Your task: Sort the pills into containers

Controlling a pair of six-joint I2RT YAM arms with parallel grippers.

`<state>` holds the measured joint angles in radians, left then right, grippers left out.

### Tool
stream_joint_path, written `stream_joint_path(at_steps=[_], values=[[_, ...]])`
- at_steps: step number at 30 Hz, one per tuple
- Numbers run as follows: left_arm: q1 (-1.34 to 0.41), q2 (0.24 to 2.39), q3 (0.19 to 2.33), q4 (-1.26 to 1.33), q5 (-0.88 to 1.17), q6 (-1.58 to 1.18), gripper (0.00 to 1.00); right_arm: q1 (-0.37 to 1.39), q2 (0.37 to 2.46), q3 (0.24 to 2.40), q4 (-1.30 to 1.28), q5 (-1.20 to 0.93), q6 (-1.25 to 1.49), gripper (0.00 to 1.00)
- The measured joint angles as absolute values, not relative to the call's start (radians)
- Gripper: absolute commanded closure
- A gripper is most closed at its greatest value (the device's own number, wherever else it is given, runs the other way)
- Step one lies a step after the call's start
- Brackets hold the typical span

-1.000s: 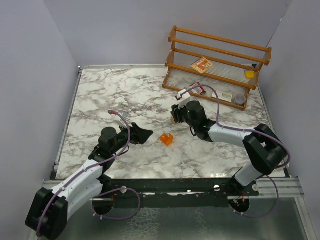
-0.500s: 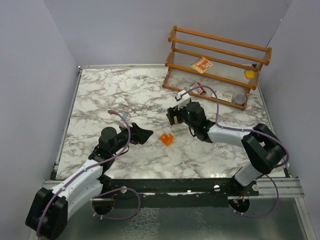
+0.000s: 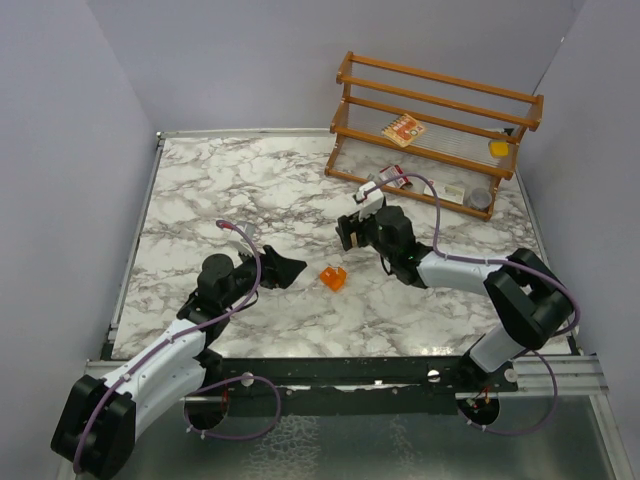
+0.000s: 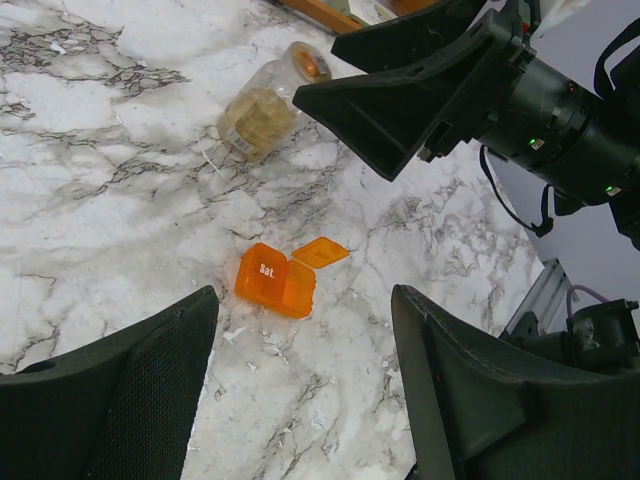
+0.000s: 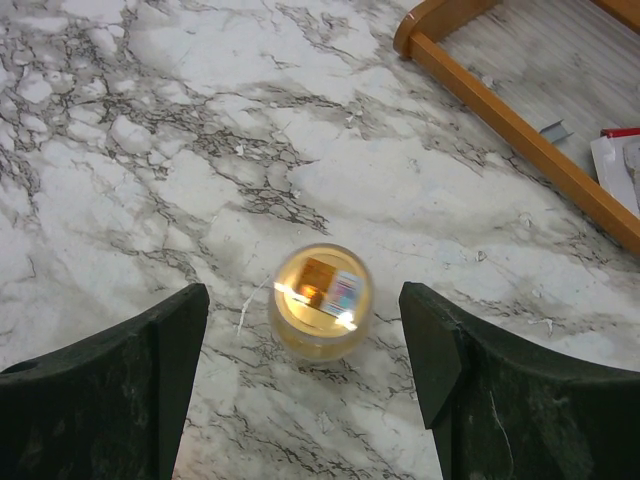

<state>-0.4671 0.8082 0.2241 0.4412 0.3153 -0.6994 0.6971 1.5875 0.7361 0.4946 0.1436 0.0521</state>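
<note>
**Q:** Reading from the left, how do the containers look?

**A:** The tiny orange square plastic box sits mid-table on the white grey-veined marble table, its lid flipped open, marked "Sat." To its right, the small clear cylindrical jar, tan-yellow inside, stands upright.

**Q:** And the grippers?

**A:** The left gripper is spread and empty. The right gripper is spread astride the jar, untouching.

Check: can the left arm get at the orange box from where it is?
Probably yes. The left hand is open and aimed at the orange box, which lies lid-open on bare marble just ahead of it. Nothing stands between; the jar and the right hand are farther off.
</note>
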Motion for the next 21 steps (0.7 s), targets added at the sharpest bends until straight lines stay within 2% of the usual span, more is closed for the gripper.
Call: stream_joint_path(at_steps=[15, 21], values=[[-0.467, 0.825, 0.224, 0.463, 0.316, -0.706, 0.28, 0.698, 1.544, 0.736, 0.486, 0.141, 0.024, 0.23], [-0.467, 0.810, 0.222, 0.464, 0.316, -0.709, 0.28, 0.698, 1.556, 0.739, 0.487, 0.141, 0.026, 0.32]])
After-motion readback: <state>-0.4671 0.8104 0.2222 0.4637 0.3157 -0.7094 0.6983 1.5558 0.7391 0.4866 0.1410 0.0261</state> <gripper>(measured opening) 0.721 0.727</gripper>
